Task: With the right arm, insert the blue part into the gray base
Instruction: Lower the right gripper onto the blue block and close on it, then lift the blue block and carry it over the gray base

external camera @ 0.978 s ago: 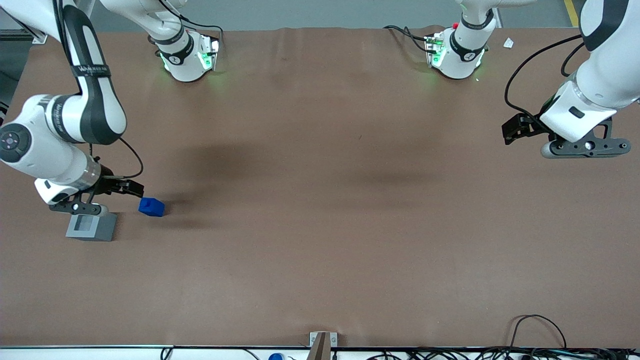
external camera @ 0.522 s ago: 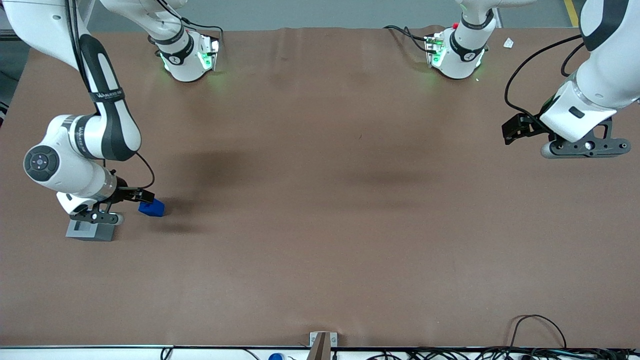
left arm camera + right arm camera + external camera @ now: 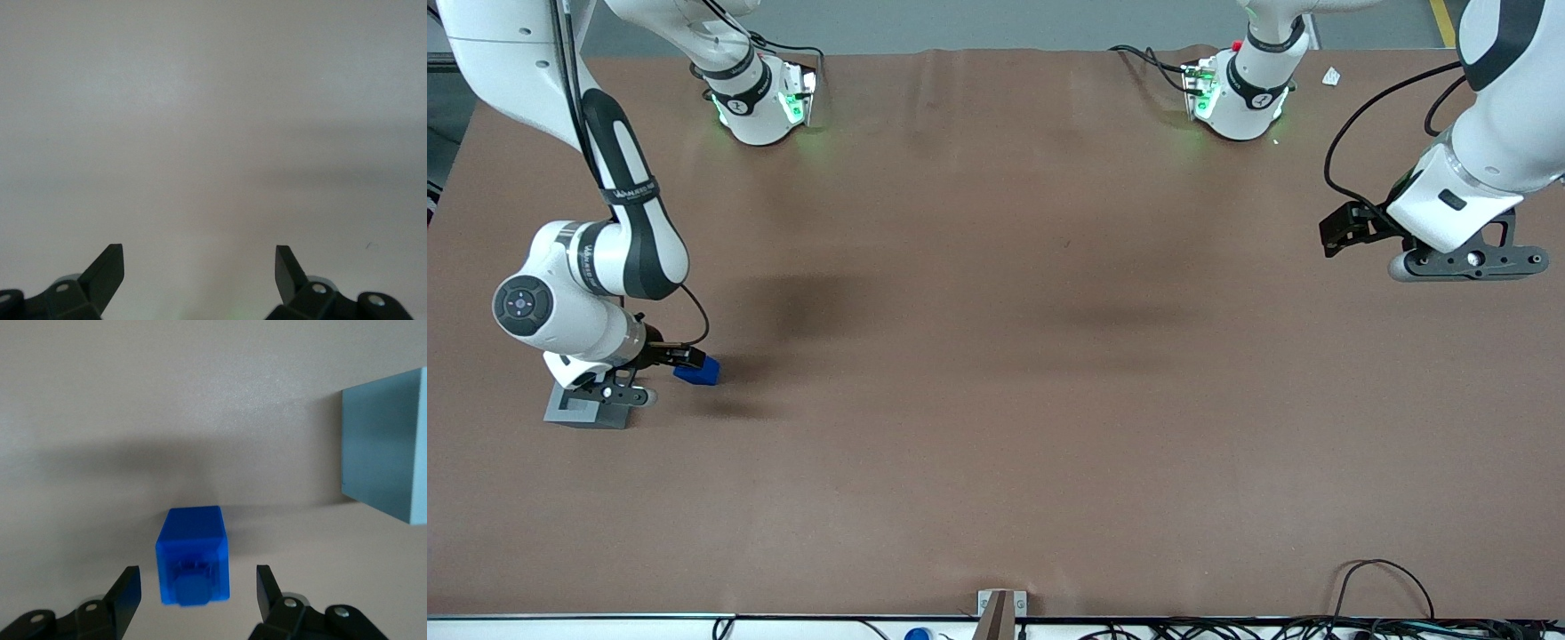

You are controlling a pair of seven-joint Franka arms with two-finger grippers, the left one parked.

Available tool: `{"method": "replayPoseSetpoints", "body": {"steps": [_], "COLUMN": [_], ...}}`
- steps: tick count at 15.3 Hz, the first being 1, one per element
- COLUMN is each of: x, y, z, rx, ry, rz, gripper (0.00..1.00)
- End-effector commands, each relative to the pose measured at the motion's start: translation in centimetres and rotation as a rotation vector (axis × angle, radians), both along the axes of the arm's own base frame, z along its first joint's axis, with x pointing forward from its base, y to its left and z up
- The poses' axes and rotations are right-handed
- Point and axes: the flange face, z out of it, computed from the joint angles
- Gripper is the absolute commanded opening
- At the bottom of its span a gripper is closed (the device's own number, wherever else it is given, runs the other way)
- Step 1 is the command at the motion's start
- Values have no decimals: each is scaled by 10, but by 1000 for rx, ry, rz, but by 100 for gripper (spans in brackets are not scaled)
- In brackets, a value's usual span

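While the right arm leans low over the brown table mat, I have its gripper spread open, one finger each side of the blue part, not touching. The part sits on the mat just beside the gray base, toward the parked arm's end. I judge I should descend square, centre the cube, then close gently. The mat looks smooth and flat; cables trail along its edge nearest the camera.
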Motion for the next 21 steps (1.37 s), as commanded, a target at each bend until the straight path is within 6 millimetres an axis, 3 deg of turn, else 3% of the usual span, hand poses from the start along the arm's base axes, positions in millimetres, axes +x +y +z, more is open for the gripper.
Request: {"method": "replayPoseSetpoints", "body": {"steps": [1,3,6,9,11,14,18,21], "x": [-2,0,1,4,12,31,53,58], "y": [-3,-1,0,-2,-2,-11,-51,-102], "z": [-18,-24,-24,-14,2,42,110,140], "rx": [-1,-3,-3,-3,-2,1,9,14], "ry": [4,-11,-11,-23,-43,-6,43,13], "rz": [3,8,9,5,3,-8,-25,6], "gripper": [70,63,31,16,12,12,12,12]}}
